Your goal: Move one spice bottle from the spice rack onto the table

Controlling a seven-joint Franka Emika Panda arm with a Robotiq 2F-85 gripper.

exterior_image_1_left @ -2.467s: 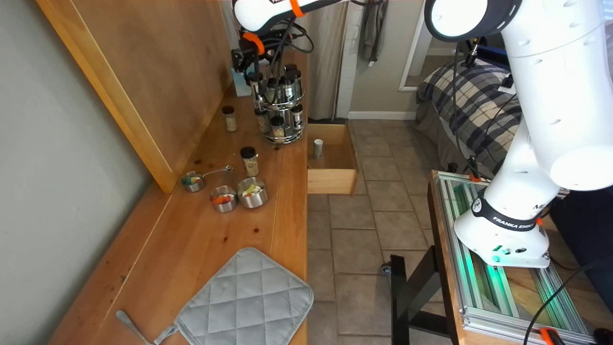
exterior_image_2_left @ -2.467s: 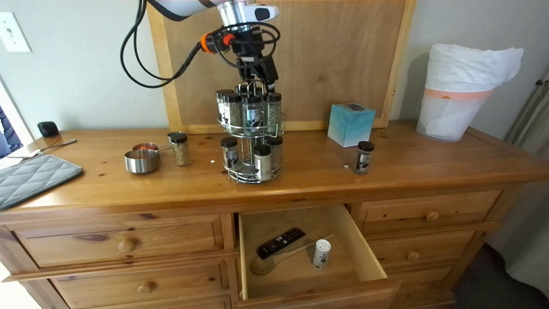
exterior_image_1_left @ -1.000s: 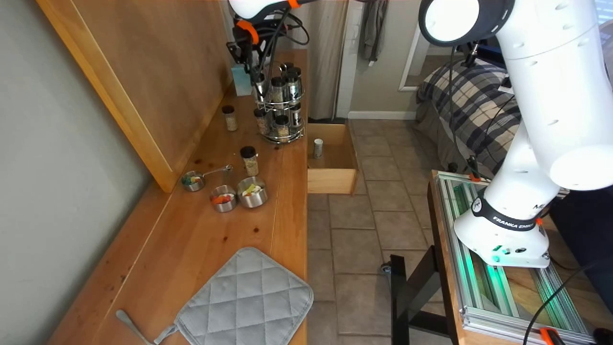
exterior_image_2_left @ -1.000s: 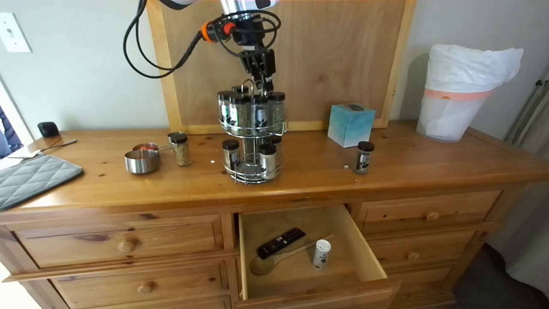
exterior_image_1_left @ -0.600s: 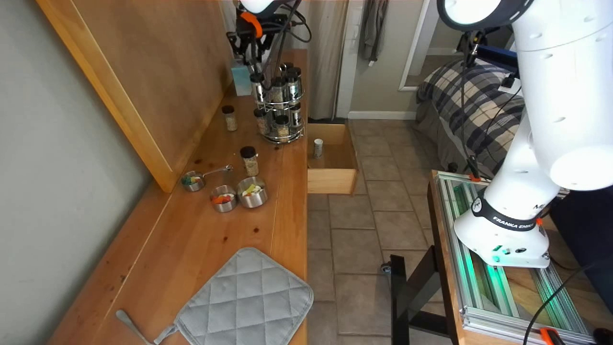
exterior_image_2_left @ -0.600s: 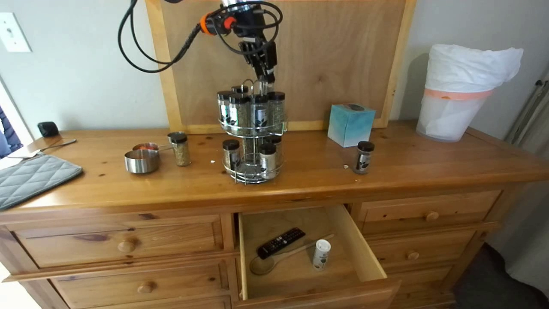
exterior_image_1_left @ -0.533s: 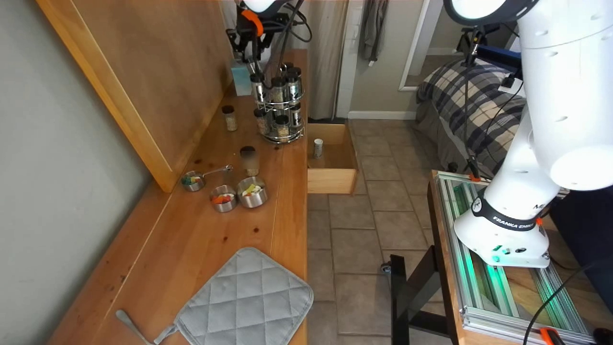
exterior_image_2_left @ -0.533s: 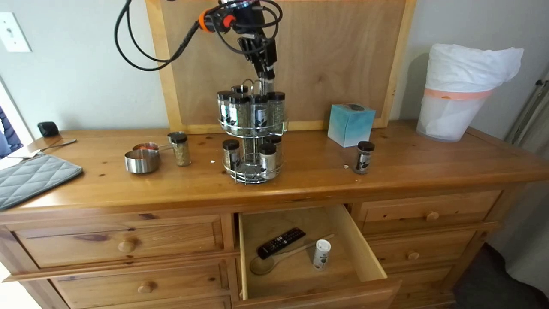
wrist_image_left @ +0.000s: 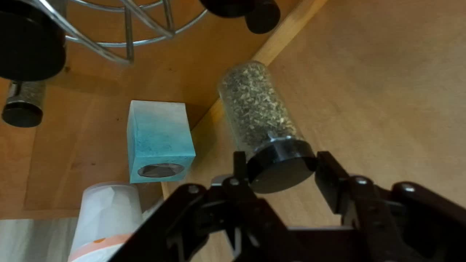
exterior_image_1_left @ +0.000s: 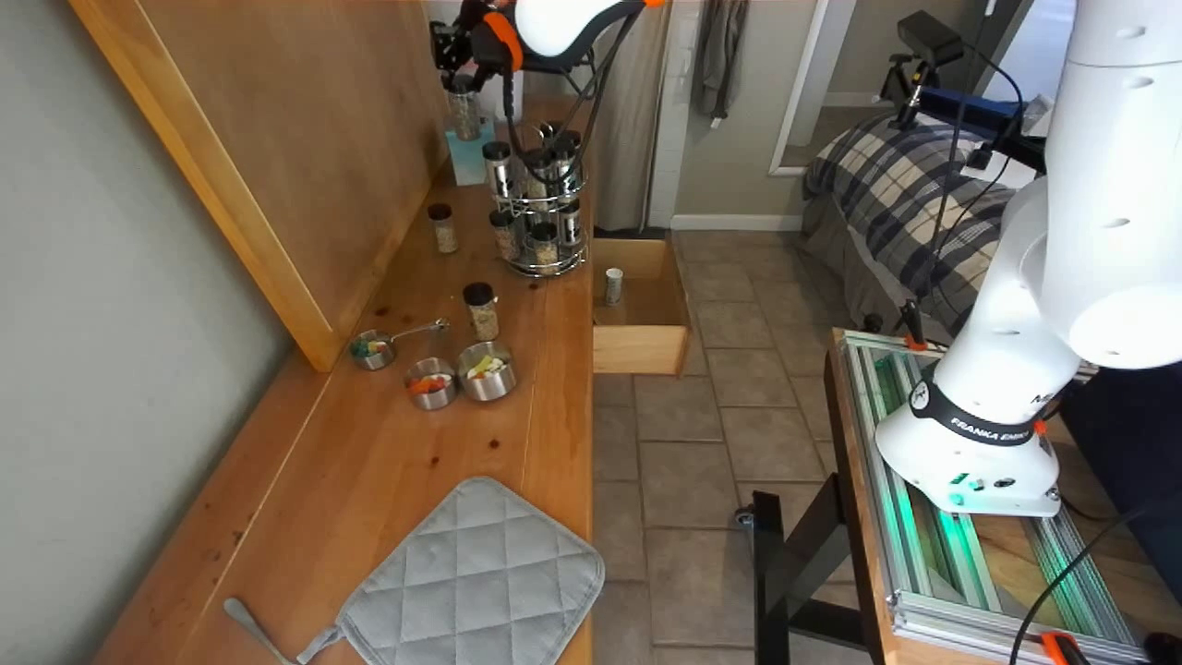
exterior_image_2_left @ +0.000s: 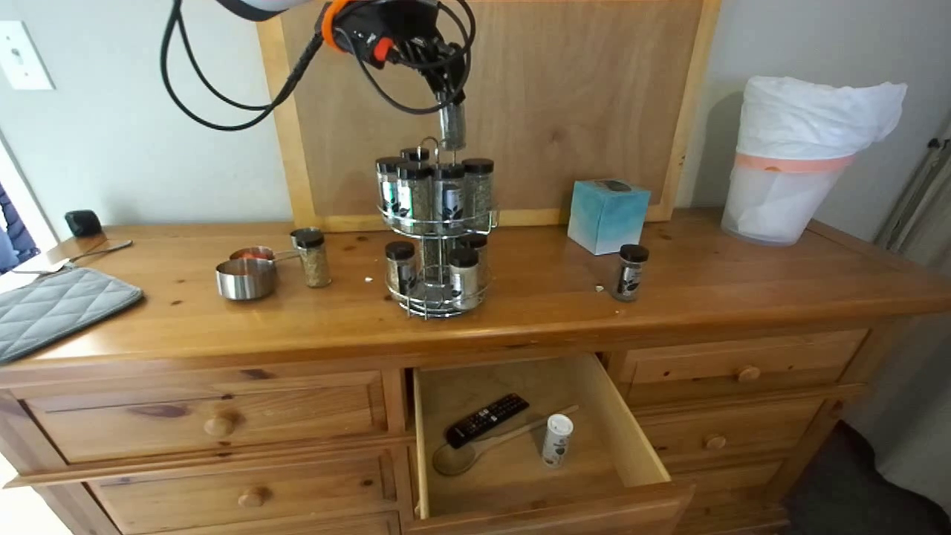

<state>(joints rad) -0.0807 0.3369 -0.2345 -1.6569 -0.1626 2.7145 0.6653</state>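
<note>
My gripper (wrist_image_left: 281, 165) is shut on the black lid of one spice bottle (wrist_image_left: 258, 103), a clear jar of green-grey flakes. That bottle hangs in the air, free of the spice rack (exterior_image_2_left: 427, 307). In an exterior view the bottle (exterior_image_2_left: 452, 128) is just above the rack's top tier and behind it. Seen along the table, the bottle (exterior_image_1_left: 465, 113) is between the rack and the backboard. Several black-lidded jars stand in both tiers of the rack. The wooden table (exterior_image_2_left: 535, 286) carries the rack.
A blue tissue box (exterior_image_2_left: 609, 215) and a loose jar (exterior_image_2_left: 630, 273) stand beside the rack. On its other side are another jar (exterior_image_2_left: 315, 260) and metal measuring cups (exterior_image_2_left: 247, 279). The wooden backboard (exterior_image_2_left: 565, 111) rises behind. A white bin (exterior_image_2_left: 787, 171) stands farther off.
The bottle has come up out of the rack's top tier with my gripper. Gripper and bottle have then moved toward the backboard, and the gripper has tilted. The rack had turned slightly earlier.
</note>
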